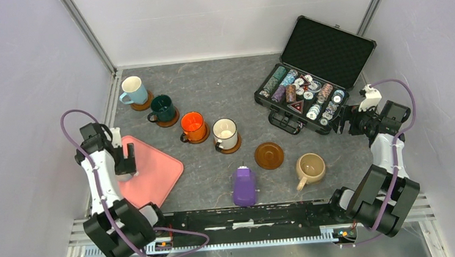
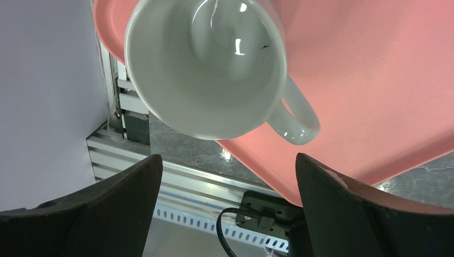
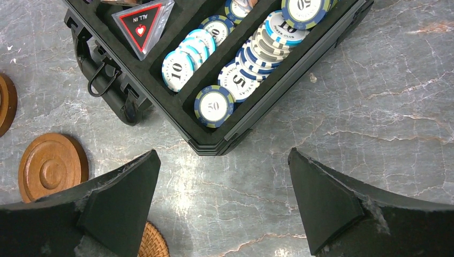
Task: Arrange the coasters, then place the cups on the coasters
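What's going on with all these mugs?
It's a table-setting job: four mugs already stand on coasters. The left gripper hangs open over a white mug at the edge of the pink tray; the right gripper is open near the poker chip case. One wooden coaster lies bare, beside a beige mug.

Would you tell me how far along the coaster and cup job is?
On coasters: blue mug, green mug, orange mug, cream mug. Nothing is held; open left fingers face the white mug on the pink tray. It remains, with one empty coaster; whether the beige mug has one underneath is unclear.
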Controlling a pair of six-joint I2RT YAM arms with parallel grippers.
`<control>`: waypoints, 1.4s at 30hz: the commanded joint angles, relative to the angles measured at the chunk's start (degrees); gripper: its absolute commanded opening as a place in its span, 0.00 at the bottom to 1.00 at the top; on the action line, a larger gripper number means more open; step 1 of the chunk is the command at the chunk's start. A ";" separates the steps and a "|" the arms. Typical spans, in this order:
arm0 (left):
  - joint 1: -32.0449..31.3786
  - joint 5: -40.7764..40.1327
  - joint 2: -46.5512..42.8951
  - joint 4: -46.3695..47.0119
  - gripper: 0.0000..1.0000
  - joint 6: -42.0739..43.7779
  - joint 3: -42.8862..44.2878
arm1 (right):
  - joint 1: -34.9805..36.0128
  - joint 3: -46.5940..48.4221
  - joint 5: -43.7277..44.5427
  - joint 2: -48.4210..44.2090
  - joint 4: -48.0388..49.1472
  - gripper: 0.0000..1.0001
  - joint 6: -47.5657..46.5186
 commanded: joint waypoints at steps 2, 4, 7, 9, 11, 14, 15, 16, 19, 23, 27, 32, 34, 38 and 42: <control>0.71 5.76 -4.77 2.80 1.00 -1.67 2.14 | -0.23 1.01 -1.42 0.32 0.79 0.98 -0.27; 0.71 8.01 -4.59 2.64 1.00 -1.08 2.49 | -0.27 1.09 -1.50 0.31 0.81 0.98 -0.27; 1.01 9.58 -3.13 2.60 1.00 -0.48 2.61 | -0.27 1.00 -1.50 0.26 0.92 0.98 -0.23; 1.93 10.19 -1.72 3.31 1.00 -0.47 2.52 | -0.24 0.92 -1.50 0.28 0.88 0.98 -0.27; 3.63 11.47 -0.37 4.49 1.00 -0.76 2.74 | -0.23 0.83 -1.47 0.31 0.90 0.98 -0.35; 5.37 13.13 1.30 4.99 1.00 -1.48 3.31 | -0.27 0.74 -1.24 0.39 0.92 0.98 -0.45; 5.42 13.04 1.85 5.19 1.00 -1.61 3.19 | -0.27 0.78 -1.24 0.39 0.94 0.98 -0.45; 5.54 12.63 2.14 5.68 1.00 -1.62 2.94 | -0.26 0.79 -1.24 0.43 0.97 0.98 -0.45; 5.78 10.03 2.42 7.53 1.00 -1.61 1.85 | -0.27 0.83 -1.24 0.54 0.98 0.98 -0.45; 6.51 6.27 2.60 9.63 1.00 -1.79 1.57 | -0.27 0.83 -1.24 0.74 0.86 0.98 -0.52; 7.59 2.90 3.32 10.14 1.00 -1.00 1.29 | -0.27 0.83 -1.26 0.70 0.94 0.98 -0.54; 10.67 5.75 3.81 9.27 0.90 2.03 0.68 | -0.27 0.91 -1.51 0.98 0.81 0.98 -0.46; 11.21 9.63 3.76 7.68 0.88 4.19 0.52 | -0.27 0.91 -1.50 0.94 0.79 0.98 -0.55; 11.44 13.14 2.42 6.11 0.93 6.83 -0.53 | -0.25 0.91 -1.50 0.98 0.82 0.98 -0.54; 11.43 17.39 0.09 4.45 1.00 7.68 -1.70 | -0.23 0.91 -1.55 0.98 0.85 0.98 -0.45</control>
